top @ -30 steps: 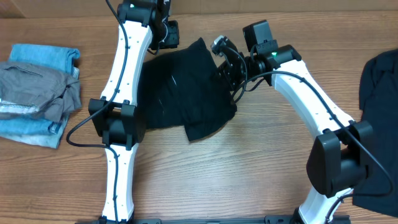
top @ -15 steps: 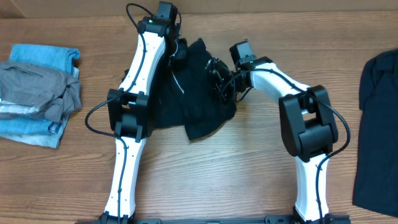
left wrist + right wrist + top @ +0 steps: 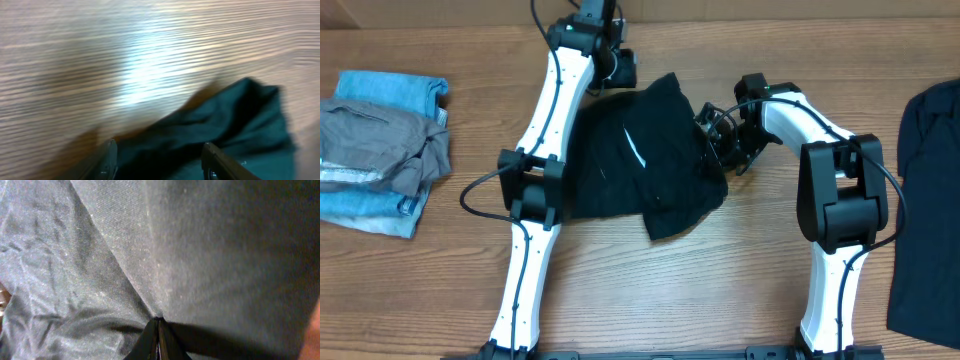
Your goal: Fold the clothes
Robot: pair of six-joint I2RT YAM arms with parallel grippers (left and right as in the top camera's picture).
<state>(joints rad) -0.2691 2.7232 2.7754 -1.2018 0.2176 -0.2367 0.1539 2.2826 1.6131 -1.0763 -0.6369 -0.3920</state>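
Observation:
The black shorts-like garment (image 3: 650,150) lies crumpled on the wooden table, between the two arms. My left gripper (image 3: 621,68) is at its far left corner. In the left wrist view its fingers (image 3: 108,159) stand wide apart, open, with black cloth (image 3: 225,125) lying between and beyond them. My right gripper (image 3: 718,135) is at the garment's right edge. In the right wrist view the gripper (image 3: 159,330) is shut, pinching a fold of the black cloth (image 3: 200,245). A whitish strip is visible on the garment.
A second black garment (image 3: 926,190) lies at the table's right edge. A grey garment (image 3: 380,145) sits on folded light-blue pieces (image 3: 375,205) at the far left. Bare wood (image 3: 720,290) lies in front of the garment.
The black garment has slid to the right. My right gripper moved right with the cloth in it. My left gripper shifted right along the garment's far edge.

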